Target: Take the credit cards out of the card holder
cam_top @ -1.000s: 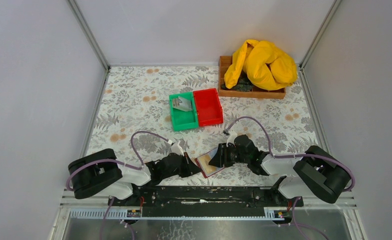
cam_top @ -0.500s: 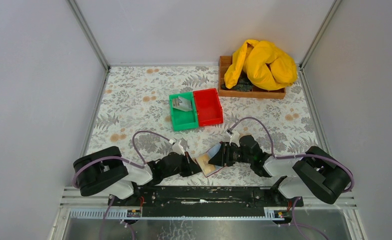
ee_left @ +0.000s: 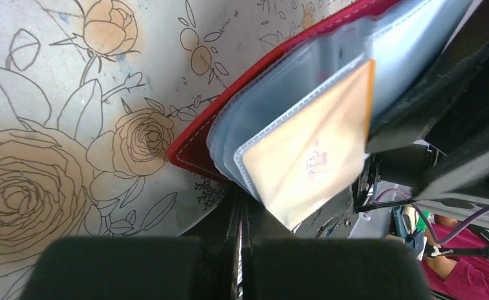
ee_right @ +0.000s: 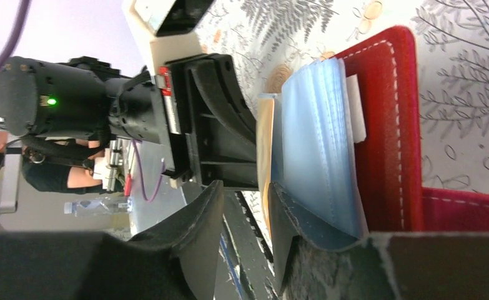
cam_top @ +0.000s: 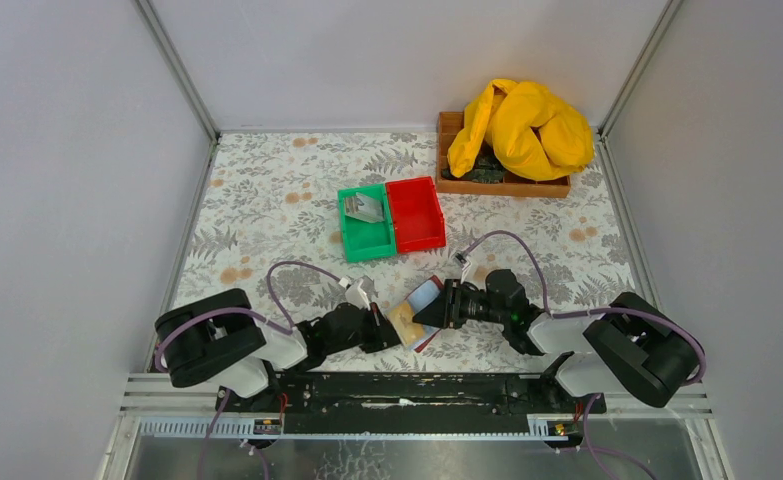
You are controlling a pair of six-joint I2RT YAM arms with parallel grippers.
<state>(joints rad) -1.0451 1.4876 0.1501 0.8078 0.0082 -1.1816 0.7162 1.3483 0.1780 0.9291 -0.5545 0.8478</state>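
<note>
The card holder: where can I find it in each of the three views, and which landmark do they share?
Top external: the card holder is low in the centre.
Left wrist: the card holder fills the upper right, with its red edge toward the left.
Right wrist: the card holder fills the right half.
Shared landmark: the tan card in its front sleeve.

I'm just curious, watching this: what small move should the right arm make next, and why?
Probably close the right gripper on the tan card: its edge sits between the open jaws, while the left gripper clamps the card holder.
</note>
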